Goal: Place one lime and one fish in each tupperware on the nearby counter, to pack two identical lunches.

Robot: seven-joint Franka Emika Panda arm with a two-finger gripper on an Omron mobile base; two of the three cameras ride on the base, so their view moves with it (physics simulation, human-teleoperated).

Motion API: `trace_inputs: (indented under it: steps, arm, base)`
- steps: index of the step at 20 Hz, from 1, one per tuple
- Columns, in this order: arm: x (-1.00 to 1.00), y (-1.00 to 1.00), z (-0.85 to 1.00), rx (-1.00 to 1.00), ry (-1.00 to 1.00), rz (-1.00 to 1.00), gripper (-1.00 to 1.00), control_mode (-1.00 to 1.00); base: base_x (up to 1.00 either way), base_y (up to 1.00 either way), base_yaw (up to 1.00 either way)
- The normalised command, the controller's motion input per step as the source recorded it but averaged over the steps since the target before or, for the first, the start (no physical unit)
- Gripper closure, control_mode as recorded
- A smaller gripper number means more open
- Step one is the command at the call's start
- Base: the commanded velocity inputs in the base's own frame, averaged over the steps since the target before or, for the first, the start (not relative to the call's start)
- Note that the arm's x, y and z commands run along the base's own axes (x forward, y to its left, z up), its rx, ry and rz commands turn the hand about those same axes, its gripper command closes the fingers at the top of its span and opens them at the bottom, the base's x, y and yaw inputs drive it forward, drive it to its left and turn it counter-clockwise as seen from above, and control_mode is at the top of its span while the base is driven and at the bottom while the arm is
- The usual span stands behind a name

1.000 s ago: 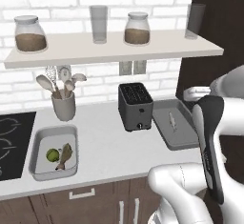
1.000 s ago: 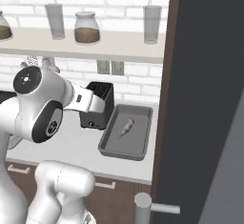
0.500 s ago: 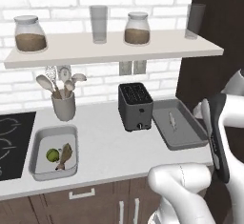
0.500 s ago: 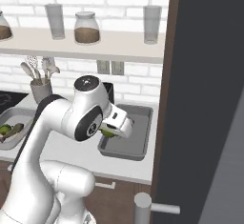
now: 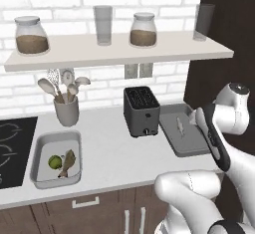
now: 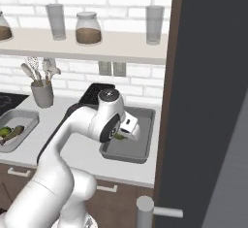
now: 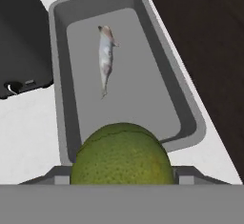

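Note:
A dimpled green lime [image 7: 122,156] sits between my fingers, and my gripper [image 7: 122,178] is shut on it. It hangs over the near end of the dark grey tupperware [image 7: 138,85], where a silvery fish [image 7: 106,58] lies lengthwise. From the right base view the gripper [image 6: 125,134] hovers with its lime [image 6: 119,136] just above that tupperware [image 6: 145,125]. On the counter [image 5: 114,158] to the left, the whitish tupperware [image 5: 42,146] holds another lime [image 5: 55,162] and a brown fish [image 5: 67,162].
A black toaster [image 5: 142,109] stands right beside the grey tupperware's left side. A utensil holder [image 5: 66,111] sits at the back left, and a black hob [image 5: 12,148] at the far left. A dark tall cabinet [image 6: 208,101] walls in the right.
The arm has swung right and forward, carrying the lime from beside the toaster to above the grey tupperware. The grip has stayed the same.

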Motion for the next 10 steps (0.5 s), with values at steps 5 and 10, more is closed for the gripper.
trace_inputs:
  steps: [5, 10]
  arm:
    - [1.0, -0.04, -0.6, 0.0, 0.05, 0.0, 1.0, -1.0]
    - [0.97, -0.46, -0.7, 0.0, 0.17, 0.0, 1.0, -1.0]
  base:
    - [0.0, 0.0, 0.0]
    - [0.0, 0.0, 0.0]
